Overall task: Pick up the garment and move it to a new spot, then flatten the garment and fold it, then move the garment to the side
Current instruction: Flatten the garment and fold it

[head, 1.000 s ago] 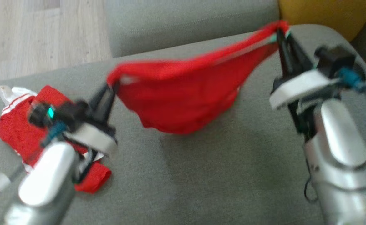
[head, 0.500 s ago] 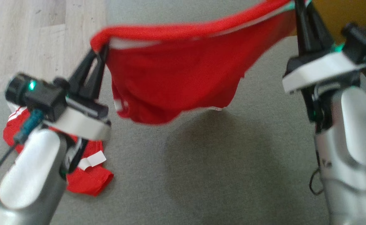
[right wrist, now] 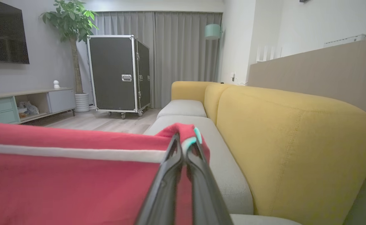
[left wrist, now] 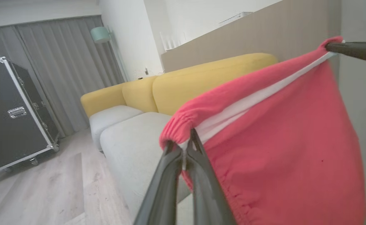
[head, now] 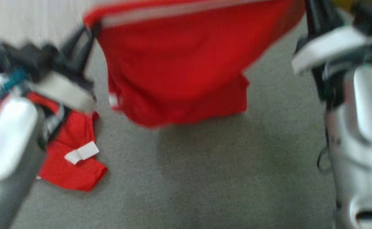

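Note:
A red garment (head: 176,66) with a white-lined waistband hangs stretched in the air above the grey cushion (head: 205,178). My left gripper (head: 89,30) is shut on its left waistband corner; in the left wrist view the fingertips (left wrist: 184,148) pinch the gathered red hem (left wrist: 277,150). My right gripper (right wrist: 184,140) is shut on the opposite corner of the garment (right wrist: 61,175), and its dark fingers (head: 311,14) rise at the upper right of the head view.
A second red garment (head: 68,159) with a white tag lies crumpled on the cushion at the lower left, under my left arm. A yellow sofa back (right wrist: 289,140) runs alongside. A black flight case (right wrist: 117,73) stands on the wooden floor (left wrist: 45,187).
My left gripper has lifted its corner of the garment a little higher; the garment was already hanging in the air. The head view has shifted too.

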